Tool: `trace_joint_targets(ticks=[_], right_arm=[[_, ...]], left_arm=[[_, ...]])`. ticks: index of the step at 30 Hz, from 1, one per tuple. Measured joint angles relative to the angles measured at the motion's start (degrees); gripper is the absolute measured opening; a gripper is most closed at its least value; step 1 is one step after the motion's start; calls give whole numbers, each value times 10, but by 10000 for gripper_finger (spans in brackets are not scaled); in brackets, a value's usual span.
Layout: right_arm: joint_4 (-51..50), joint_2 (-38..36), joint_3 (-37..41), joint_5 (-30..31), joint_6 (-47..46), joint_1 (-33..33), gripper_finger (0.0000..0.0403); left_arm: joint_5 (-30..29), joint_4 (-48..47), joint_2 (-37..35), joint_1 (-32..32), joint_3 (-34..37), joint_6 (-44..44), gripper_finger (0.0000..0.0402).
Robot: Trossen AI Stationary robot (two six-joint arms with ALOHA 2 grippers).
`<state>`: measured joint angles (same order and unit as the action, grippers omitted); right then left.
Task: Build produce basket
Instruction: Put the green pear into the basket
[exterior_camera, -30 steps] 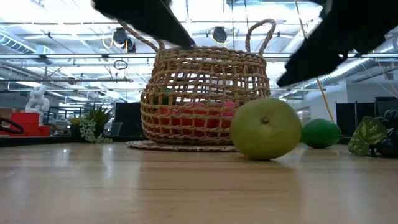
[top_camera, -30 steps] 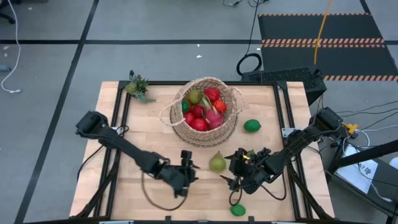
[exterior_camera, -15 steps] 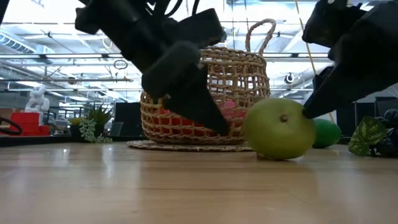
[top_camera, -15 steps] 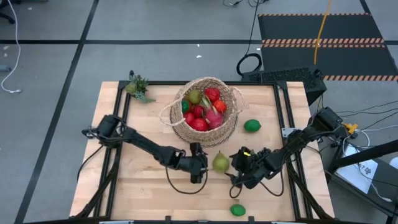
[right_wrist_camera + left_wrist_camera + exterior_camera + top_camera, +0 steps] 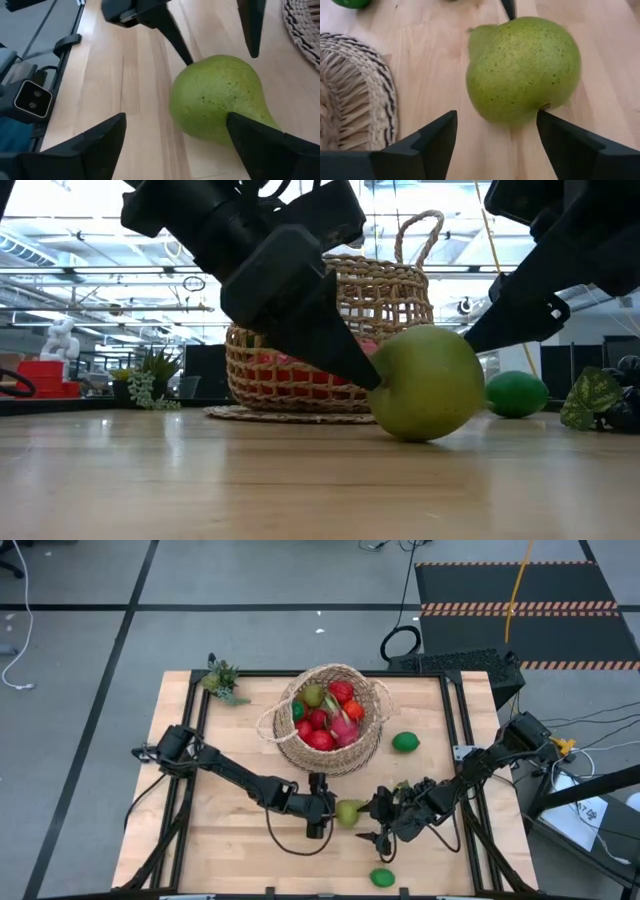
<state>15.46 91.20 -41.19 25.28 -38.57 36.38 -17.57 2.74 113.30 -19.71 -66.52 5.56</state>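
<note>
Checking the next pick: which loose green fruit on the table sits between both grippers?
The green pear, lying between the left gripper and right gripper; both limes lie apart.

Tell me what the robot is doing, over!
Left gripper and right gripper flank the green pear on the table, jaws open, not clamped. Basket holds red and green produce. Two limes loose; nothing blocking.
</note>
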Motion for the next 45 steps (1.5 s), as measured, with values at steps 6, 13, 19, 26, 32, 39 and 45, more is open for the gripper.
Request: trace_joint_targets(ticks=[6, 13, 19, 26, 32, 39, 45], right_arm=[[-2, 0, 0, -21, 20, 0, 322], [-60, -33, 0, -30, 41, 0, 321], [-164, -67, -1, -28, -14, 3, 321], [-248, -67, -1, -28, -56, 34, 320], [-266, -50, -1, 19, 16, 47, 320], [-262, -15, 0, 17, 38, 26, 304], [-241, 15, 0, 8, 46, 12, 254]], left_arm=[[0, 5, 0, 3, 0, -27, 256], [-10, 18, 0, 21, 0, -28, 244], [-7, 19, 0, 26, 0, -27, 243], [-5, 29, 0, 22, 0, -27, 243], [-3, 43, 0, 14, 0, -36, 243], [-3, 50, 0, 12, 0, -38, 243], [-3, 53, 0, 12, 0, -38, 243]])
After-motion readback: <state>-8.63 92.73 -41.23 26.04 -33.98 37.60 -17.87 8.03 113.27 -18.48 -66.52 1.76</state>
